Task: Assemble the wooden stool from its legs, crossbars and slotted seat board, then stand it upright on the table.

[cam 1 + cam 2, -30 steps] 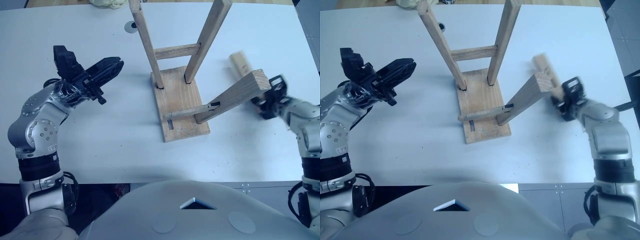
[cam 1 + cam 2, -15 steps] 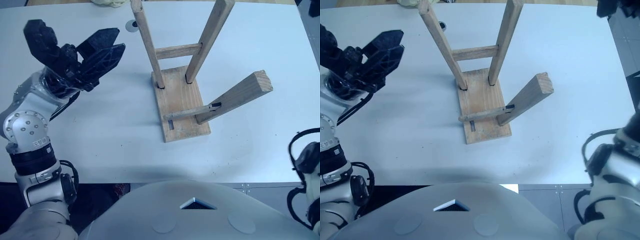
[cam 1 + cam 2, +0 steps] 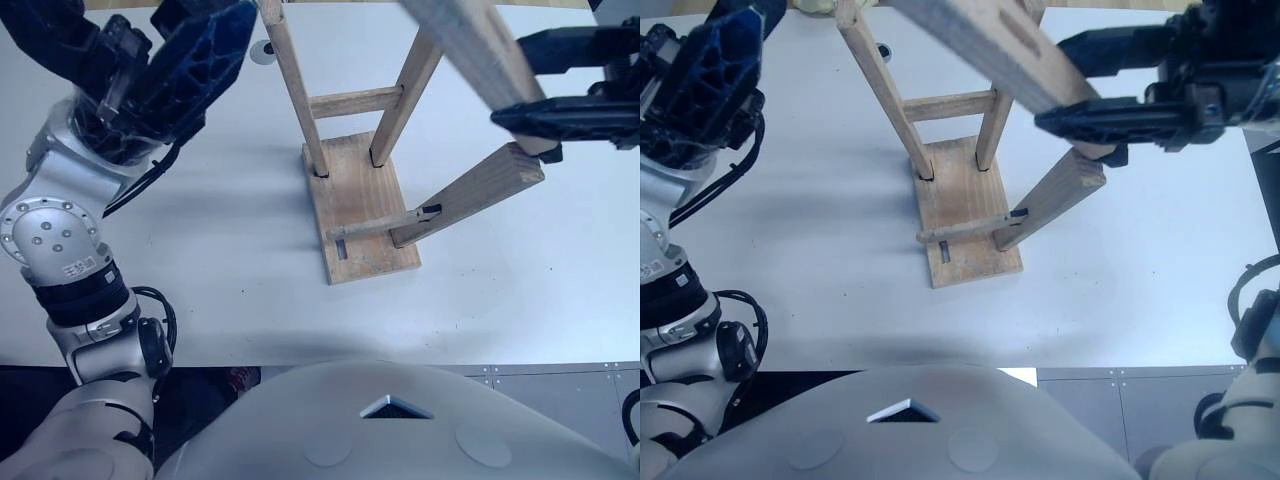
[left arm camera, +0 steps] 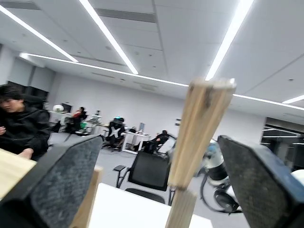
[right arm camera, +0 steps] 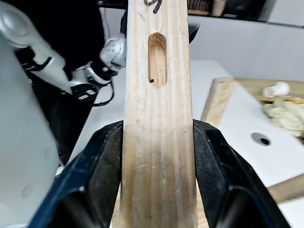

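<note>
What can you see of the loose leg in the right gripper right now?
The loose leg is a pale, straight-grained wooden bar of squared section, with a rounded slot cut in one face and a dark pen mark near it. The right gripper is shut on it, one finger on each side. It hangs tilted in the air over the partly built stool; nothing else visibly touches it.

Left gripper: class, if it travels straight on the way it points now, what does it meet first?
Probably the loose leg in the right gripper: in the wrist view it is ahead, between the fingers of the open left gripper. Depth is unclear.
</note>
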You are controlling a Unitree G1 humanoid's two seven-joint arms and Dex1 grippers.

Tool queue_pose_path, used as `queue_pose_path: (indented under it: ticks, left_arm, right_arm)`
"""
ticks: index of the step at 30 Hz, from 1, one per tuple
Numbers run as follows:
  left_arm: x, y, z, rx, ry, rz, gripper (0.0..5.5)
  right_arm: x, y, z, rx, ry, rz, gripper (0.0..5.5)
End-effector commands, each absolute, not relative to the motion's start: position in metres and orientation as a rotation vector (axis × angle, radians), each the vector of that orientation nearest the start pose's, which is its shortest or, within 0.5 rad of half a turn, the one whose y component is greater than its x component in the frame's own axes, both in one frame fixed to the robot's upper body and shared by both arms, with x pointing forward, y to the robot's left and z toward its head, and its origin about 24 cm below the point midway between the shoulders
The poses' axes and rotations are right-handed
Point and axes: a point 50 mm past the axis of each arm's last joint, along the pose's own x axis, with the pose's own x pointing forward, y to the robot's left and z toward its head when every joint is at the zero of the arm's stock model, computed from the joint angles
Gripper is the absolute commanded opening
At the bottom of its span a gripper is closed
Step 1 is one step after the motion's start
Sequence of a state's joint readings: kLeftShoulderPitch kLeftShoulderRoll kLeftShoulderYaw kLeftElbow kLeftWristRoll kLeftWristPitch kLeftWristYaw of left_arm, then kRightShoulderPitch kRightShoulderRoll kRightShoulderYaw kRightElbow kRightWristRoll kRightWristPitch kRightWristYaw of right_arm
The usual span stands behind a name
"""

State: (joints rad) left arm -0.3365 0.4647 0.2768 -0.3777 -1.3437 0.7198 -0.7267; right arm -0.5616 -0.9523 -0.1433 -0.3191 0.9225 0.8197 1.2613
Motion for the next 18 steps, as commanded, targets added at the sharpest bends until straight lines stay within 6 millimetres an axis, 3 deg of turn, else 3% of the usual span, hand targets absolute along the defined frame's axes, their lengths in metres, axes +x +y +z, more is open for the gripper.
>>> queue_pose_path:
  ticks: [1,9,18]
  left_arm:
    - [0.237,0.155,0.222,-0.615,-0.279,-1.337,4.43]
    - [0.228,0.140,0.215,-0.605,-0.227,-1.427,4.43]
    - [0.226,0.129,0.221,-0.606,-0.276,-1.492,4.43]
  right_arm:
    - [0.235,-0.179,0.254,-0.200,0.109,1.562,2.01]
    - [0.241,-0.172,0.250,-0.118,0.125,1.582,2.01]
    - [0.243,-0.169,0.245,-0.122,0.162,1.582,2.01]
